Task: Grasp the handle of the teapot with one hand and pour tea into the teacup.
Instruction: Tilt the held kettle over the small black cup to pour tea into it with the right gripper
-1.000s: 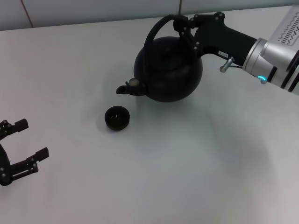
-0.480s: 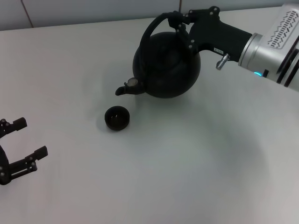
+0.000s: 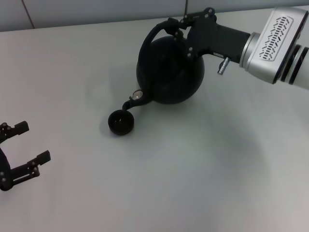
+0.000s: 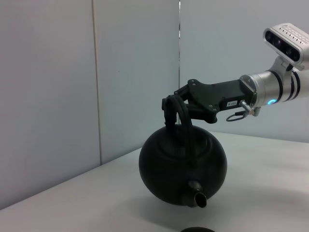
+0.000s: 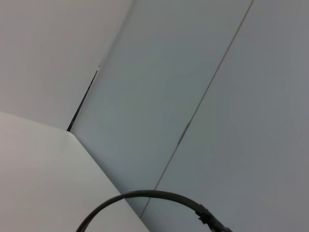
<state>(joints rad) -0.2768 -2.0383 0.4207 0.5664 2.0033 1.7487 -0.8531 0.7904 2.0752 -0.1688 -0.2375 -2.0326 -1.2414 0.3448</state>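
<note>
The matte-black teapot [image 3: 169, 72] hangs in the air, tilted with its short spout [image 3: 131, 102] pointing down just above the teacup [image 3: 120, 122], a tiny dark bowl on the table. My right gripper [image 3: 181, 26] is shut on the arched black handle [image 3: 154, 36] at its top. The left wrist view shows the teapot [image 4: 183, 166] lifted off the table, the handle [image 4: 181, 121] clamped by the right gripper [image 4: 171, 104], and the cup's rim [image 4: 198, 229] just below the spout. My left gripper [image 3: 24, 152] is open and empty at the near left.
The white table [image 3: 193, 169] stretches out around the cup. A pale panelled wall [image 3: 96, 9] stands along the table's far edge. The right wrist view shows only wall panels, a corner of the table and the teapot's arched handle [image 5: 145, 195].
My right gripper has tipped the teapot further forward and shifted it slightly left. The spout has dropped from level to pointing down over the cup. The left arm has not moved.
</note>
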